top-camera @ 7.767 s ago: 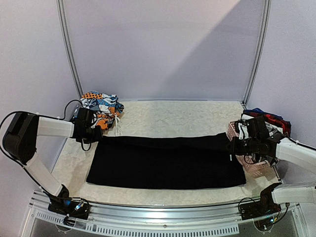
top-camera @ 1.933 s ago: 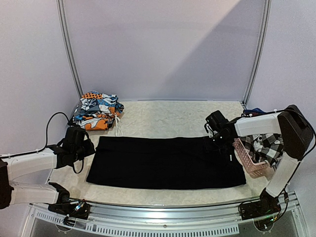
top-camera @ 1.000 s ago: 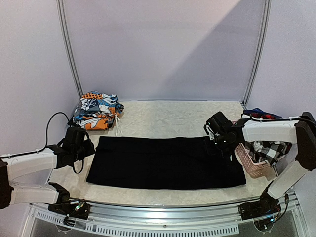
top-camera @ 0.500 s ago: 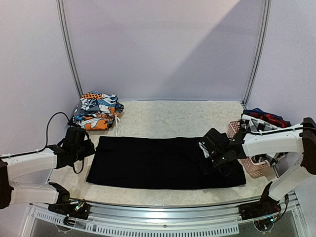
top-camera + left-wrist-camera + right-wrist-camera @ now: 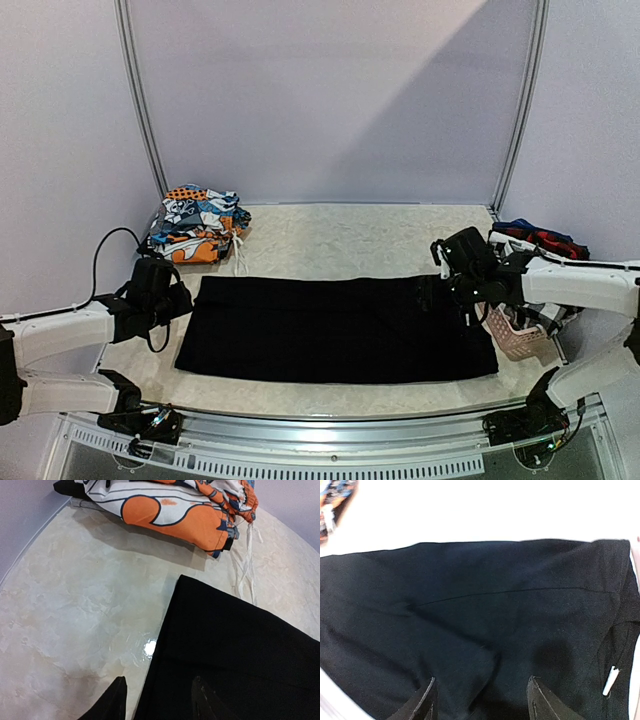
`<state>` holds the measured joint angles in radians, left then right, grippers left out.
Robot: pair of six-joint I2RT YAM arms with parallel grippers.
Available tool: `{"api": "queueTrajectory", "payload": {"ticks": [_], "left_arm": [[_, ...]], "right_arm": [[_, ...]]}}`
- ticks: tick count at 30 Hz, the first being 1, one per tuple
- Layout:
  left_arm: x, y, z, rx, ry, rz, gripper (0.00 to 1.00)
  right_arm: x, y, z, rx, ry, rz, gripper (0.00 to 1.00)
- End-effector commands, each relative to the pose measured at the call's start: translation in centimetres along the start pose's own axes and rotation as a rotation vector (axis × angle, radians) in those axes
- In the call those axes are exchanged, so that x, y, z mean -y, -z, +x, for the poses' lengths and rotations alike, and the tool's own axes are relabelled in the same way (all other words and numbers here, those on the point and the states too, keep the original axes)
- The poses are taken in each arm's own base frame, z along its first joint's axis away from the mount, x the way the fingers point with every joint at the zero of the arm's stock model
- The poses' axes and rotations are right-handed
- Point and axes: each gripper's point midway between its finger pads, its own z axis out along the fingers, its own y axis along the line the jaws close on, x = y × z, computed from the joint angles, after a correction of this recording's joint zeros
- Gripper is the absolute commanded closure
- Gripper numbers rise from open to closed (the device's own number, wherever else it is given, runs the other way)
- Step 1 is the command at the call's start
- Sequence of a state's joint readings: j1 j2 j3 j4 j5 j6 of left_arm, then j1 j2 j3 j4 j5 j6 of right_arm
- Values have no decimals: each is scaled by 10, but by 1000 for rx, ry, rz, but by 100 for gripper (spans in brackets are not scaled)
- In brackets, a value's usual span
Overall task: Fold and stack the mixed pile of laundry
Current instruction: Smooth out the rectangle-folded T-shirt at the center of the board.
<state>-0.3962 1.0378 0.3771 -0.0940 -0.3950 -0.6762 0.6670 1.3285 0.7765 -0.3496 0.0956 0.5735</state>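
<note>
Swinging the right gripper (image 5: 452,283) back toward the pink basket (image 5: 520,345), off the near right part of the black garment (image 5: 330,330) crossed half a second ago. Parting its fingers (image 5: 422,702), shut a second earlier. Leaving the garment's far right corner still reaching the basket as at the start. Holding the left gripper (image 5: 158,682) higher than at the start, beside the garment's left edge, away from the printed pile (image 5: 200,222).
</note>
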Motion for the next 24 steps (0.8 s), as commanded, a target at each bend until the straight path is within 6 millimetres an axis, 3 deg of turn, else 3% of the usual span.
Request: {"api": "queueTrajectory", "payload": {"ticks": [1, 5, 12, 18, 24], "left_arm": [[4, 3, 5, -9, -25, 27, 54], [4, 4, 6, -8, -27, 30, 54], [5, 5, 7, -9, -26, 42, 54], [5, 6, 7, -7, -26, 45, 54], [5, 7, 6, -3, -25, 44, 54]], "right_arm": [[6, -26, -1, -31, -46, 22, 39], [-13, -48, 13, -104, -45, -75, 39], [-13, -70, 21, -147, -64, -100, 48], [-19, -74, 20, -153, -61, -129, 74], [-27, -70, 22, -173, -32, -168, 93]]}}
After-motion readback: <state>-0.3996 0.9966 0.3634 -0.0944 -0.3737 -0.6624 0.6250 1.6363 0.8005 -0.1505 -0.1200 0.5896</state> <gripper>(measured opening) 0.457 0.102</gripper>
